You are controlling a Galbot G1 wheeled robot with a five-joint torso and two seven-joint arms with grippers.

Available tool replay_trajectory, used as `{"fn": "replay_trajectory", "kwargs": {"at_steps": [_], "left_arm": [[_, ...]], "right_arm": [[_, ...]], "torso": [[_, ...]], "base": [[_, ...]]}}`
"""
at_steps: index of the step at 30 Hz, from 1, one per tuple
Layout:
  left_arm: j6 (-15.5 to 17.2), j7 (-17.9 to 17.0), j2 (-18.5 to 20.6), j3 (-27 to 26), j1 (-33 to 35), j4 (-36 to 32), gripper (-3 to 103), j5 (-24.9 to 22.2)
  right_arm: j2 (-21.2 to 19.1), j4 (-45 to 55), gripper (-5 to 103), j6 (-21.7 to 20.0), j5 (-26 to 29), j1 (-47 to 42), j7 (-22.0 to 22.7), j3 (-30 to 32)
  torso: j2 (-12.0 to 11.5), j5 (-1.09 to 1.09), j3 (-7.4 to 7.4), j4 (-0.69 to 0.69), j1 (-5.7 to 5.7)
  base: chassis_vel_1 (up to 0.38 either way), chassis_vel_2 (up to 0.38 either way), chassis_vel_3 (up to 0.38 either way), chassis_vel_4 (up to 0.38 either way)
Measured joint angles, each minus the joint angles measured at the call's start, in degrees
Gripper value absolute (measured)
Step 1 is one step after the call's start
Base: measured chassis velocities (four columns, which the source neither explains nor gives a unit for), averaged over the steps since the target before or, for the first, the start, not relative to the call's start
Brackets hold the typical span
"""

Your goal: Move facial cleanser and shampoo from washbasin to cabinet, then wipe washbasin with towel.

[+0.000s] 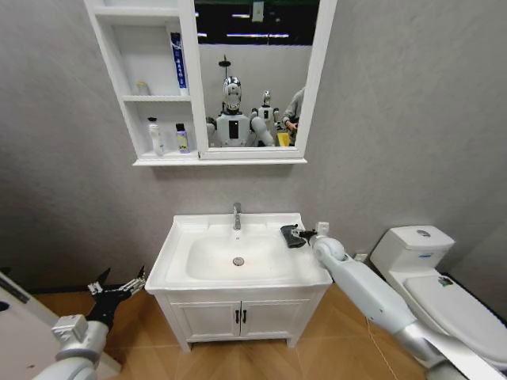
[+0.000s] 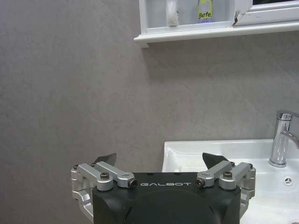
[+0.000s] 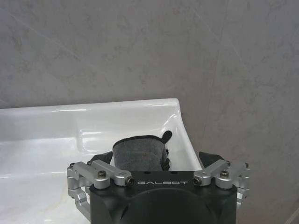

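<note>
1. Towel (image 1: 291, 235): dark, folded, on washbasin (image 1: 182, 237) rim, right of centre in head view, beside tap (image 1: 236, 216).
2. Right pincer (image 3: 155, 161): fingers apart, straddling towel w/o closing; no grip yet.
3. Left pincer (image 1: 121, 283): fingers apart, empty, lower left of frame, off the basin.
4. Bottles seen on cabinet (image 1: 111, 47) lower shelf, upper left.
5. Handling, est.: cloth soft, light, limp; will sag and may unfold. Pinch across thick folded middle, not a loose edge; glazed rim likely slippery.

The washbasin (image 1: 190, 273) bowl lies open, only the tap (image 1: 236, 215) standing at its back rim.
</note>
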Motion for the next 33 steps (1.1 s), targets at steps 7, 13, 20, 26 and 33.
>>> {"fn": "replay_trajectory", "kwargs": {"at_steps": [7, 13, 20, 26, 33], "left_arm": [[0.0, 0.0, 0.0, 0.0, 0.0, 0.0, 100, 0.0], [0.0, 0.0, 0.0, 0.0, 0.0, 0.0, 100, 0.0], [0.0, 0.0, 0.0, 0.0, 0.0, 0.0, 100, 0.0], [0.0, 0.0, 0.0, 0.0, 0.0, 0.0, 100, 0.0], [0.0, 0.0, 0.0, 0.0, 0.0, 0.0, 100, 0.0]], "right_arm": [[1.4, -4.4, 100, 0.3, -0.2, 1.1, -1.1, -1.3], [3.1, -9.2, 100, 1.3, -1.3, 2.2, -2.7, -2.3], [5.1, -14.3, 100, 2.0, -1.4, 3.9, -4.3, -3.2], [6.6, -17.0, 100, 3.4, -2.4, 4.4, -6.4, -3.7], [7.8, -18.4, 100, 4.4, -4.3, 5.5, -6.5, -4.5]], "torso": [[0.0, 0.0, 0.0, -0.01, 0.0], [0.0, 0.0, 0.0, -0.01, -0.01], [0.0, -0.01, -0.01, 0.02, -0.02], [0.0, 0.0, -0.01, -0.01, -0.01], [0.0, 0.0, 0.0, -0.02, -0.01]], "base": [[0.0, 0.0, 0.0, 0.0], [0.0, 0.0, 0.0, 0.0], [0.0, 0.0, 0.0, 0.0], [0.0, 0.0, 0.0, 0.0], [0.0, 0.0, 0.0, 0.0]]}}
